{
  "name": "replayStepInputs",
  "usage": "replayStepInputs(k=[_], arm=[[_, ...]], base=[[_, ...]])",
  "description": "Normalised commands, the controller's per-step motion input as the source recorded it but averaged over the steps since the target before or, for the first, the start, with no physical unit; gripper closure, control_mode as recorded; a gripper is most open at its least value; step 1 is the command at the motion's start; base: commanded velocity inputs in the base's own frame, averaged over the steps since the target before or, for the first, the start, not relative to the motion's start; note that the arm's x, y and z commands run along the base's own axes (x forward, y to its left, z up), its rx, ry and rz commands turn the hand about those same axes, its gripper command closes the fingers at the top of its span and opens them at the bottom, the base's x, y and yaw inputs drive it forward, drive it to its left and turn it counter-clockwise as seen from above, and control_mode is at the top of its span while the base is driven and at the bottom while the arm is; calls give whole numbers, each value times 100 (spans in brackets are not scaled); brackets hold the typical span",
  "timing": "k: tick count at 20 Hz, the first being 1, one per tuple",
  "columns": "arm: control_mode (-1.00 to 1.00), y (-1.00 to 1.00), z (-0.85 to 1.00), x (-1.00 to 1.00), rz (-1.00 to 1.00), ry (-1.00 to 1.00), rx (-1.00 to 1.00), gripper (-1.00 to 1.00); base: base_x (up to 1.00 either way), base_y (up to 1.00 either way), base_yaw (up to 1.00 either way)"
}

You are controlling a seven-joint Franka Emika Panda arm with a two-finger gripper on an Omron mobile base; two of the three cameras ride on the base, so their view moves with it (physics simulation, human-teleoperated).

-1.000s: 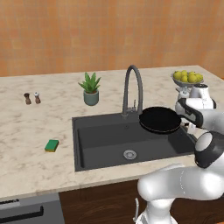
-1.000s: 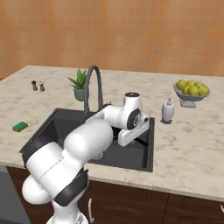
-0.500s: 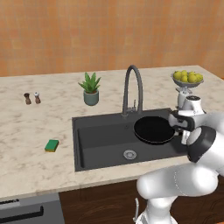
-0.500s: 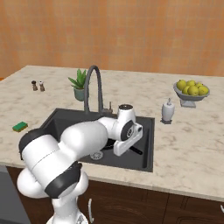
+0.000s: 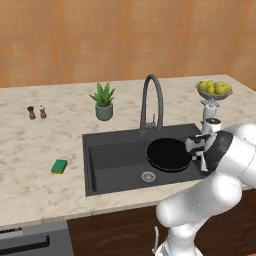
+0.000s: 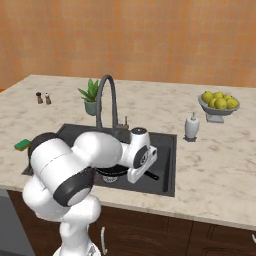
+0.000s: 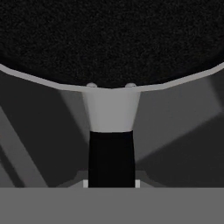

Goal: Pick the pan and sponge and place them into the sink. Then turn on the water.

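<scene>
Pan [image 5: 169, 154] sits low in the right half of the sink [image 5: 110, 160], and from where I watch I cannot say whether its base touches the basin floor. Its handle [image 7: 110, 157] runs straight toward the hand camera, and my end effector [image 5: 196, 146] is at the pan's right edge, clamped on that handle as far as the hand view lets me judge; the fingertips themselves are hidden at the bottom edge, so I read the grip from the handle sitting dead centre between them. In the right base view the arm covers most of the pan, with only a dark sliver of handle [image 6: 148, 175] showing beneath the wrist. The drain [image 5: 148, 176] lies just in front of the pan, apart from it. The faucet [image 5: 151, 102] arches over the basin's back rim. The sponge [image 5: 59, 166] lies on the bench [image 5: 40, 145], left of the sink and well apart from it.
</scene>
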Motion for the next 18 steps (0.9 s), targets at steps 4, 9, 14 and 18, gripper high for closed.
replayStepInputs(k=[4, 9, 14, 18], arm=[[-100, 2, -31, 29, 5, 0, 6, 100], [-100, 0, -41, 24, 5, 1, 9, 100], [-100, 6, -48, 28, 3, 7, 5, 100], [-100, 21, -64, 32, 0, 14, 0, 100]], base=[[0, 0, 0], [0, 0, 0], [0, 0, 0], [0, 0, 0]])
